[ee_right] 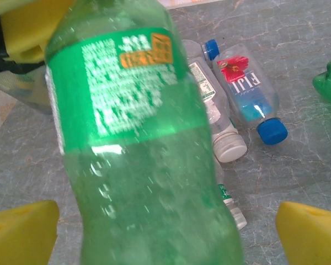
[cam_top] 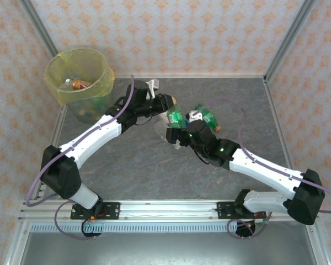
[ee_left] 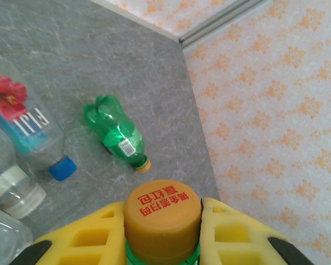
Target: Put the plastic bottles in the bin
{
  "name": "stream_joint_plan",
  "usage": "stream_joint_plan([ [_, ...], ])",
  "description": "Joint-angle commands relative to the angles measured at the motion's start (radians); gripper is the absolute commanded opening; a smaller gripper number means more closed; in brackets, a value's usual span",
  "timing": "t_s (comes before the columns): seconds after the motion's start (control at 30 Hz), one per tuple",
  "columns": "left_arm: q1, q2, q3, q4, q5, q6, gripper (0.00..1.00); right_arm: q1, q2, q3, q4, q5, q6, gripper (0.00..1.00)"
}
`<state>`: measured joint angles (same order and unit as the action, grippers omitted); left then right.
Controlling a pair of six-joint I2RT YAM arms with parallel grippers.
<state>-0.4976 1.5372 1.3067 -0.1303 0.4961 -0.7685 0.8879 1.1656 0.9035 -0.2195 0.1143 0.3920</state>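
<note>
Yellow bag [cam_top: 71, 58] lining the bin [cam_top: 55, 83] at the far left corner of the tabletop [cam_top: 154, 165]; inside, an orange-red bottle [cam_top: 80, 84] among others hard to tell apart. Left gripper [ee_left: 163, 237] pinching a green bottle [ee_right: 138, 138] at the neck, under its yellow cap [ee_left: 163, 215], above the tabletop's middle. Right gripper [ee_right: 165, 232] spread wide on either side of that bottle. Lying near the middle: a crushed green bottle [ee_left: 117, 135] and clear blue-capped ones [ee_right: 248, 94].
</note>
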Motion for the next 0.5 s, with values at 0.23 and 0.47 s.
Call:
stream_joint_plan([
  [0.23, 0.263, -0.146, 0.131, -0.201, -0.076, 0.133, 0.24, 0.006, -0.036, 0.099, 0.017, 0.057, 0.019, 1.0],
  [0.47, 0.436, -0.17, 0.269, -0.291, -0.111, 0.176, 0.25, 0.006, -0.014, 0.175, 0.02, 0.043, -0.007, 1.0],
])
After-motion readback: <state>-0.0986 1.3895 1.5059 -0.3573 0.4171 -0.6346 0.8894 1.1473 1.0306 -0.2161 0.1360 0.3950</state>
